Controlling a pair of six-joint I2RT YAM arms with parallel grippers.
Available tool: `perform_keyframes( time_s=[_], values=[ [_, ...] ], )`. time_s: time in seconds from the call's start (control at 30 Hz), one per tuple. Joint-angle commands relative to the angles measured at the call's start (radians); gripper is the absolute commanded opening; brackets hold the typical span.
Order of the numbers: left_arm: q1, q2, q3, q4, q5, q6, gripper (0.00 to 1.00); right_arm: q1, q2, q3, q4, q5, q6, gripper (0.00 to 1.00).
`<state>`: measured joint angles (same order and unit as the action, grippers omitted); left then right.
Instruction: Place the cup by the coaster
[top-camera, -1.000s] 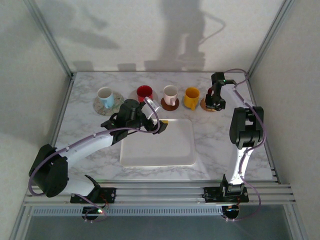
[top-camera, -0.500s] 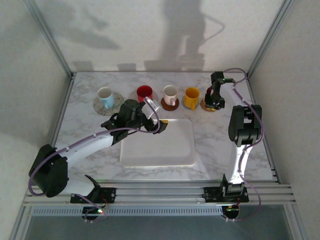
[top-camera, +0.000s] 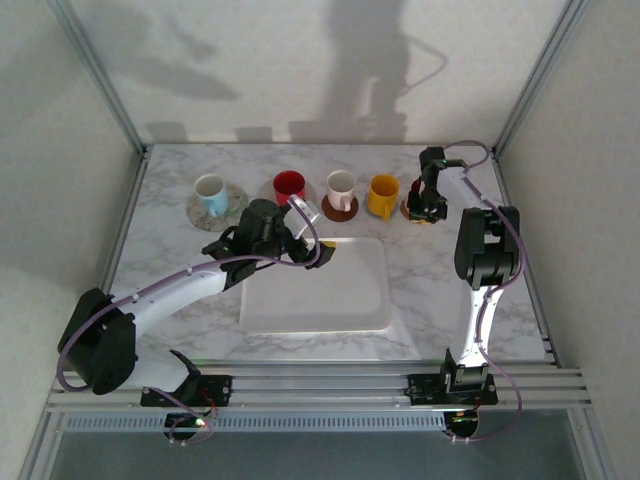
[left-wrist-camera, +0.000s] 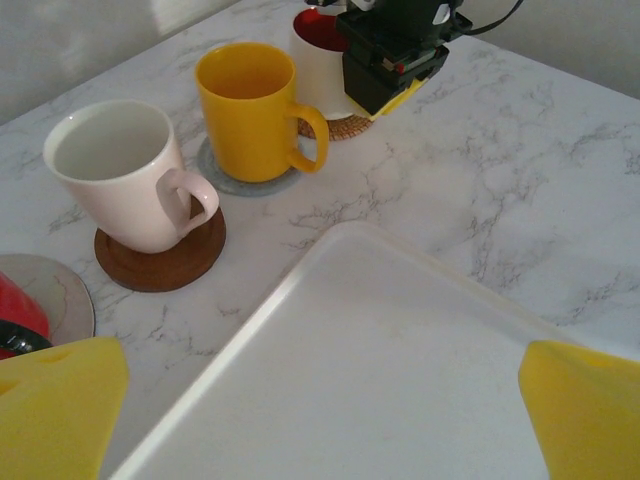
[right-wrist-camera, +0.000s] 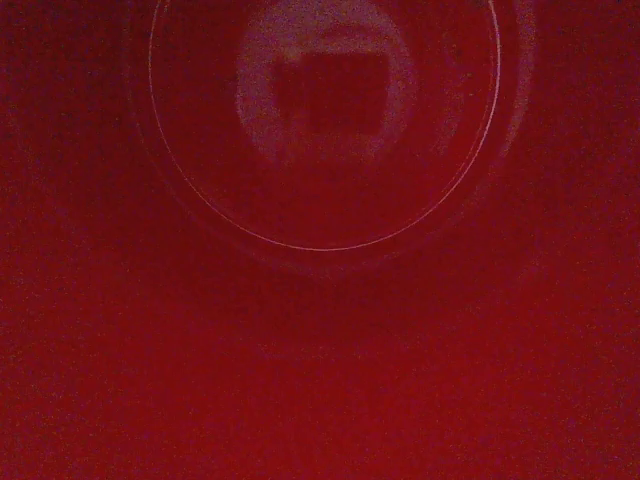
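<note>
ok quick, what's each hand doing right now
left hand: open, holding nothing, over the tray.
right hand: closed on the rim of the red-lined cup.

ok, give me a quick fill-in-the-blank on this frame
1. The yellow cup stands on a ____ coaster.
2. The pale pink cup stands on a ____ coaster.
3. The right hand is on the white cup whose inside is ____.
4. The left hand is ____ above the tray.
Missing: grey, brown, red, open.
</note>
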<state>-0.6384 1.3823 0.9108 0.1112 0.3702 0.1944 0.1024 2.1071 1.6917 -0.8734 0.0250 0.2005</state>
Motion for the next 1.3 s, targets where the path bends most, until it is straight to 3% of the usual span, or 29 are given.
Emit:
perform_keyframes(
  time_s=[0.0, 0.73, 1.27],
  values=[
    [-0.008, 0.003, 0.032, -0.019, 0.0, -0.003, 1.0, -0.006, 0.005, 0.013, 0.03, 0.003, -0.005, 0.0],
    [-0.01, -0.007, 0.025, -0.022, -0.009, -0.01, 1.0, -0.005, -0.035, 0.05, 0.011, 0.01, -0.007, 0.0],
    [-0.012, -0.005, 0.019, -0.027, -0.013, -0.012, 1.0, -0.008, 0.029, 0.086, 0.004, 0.051, -0.016, 0.0]
  ],
)
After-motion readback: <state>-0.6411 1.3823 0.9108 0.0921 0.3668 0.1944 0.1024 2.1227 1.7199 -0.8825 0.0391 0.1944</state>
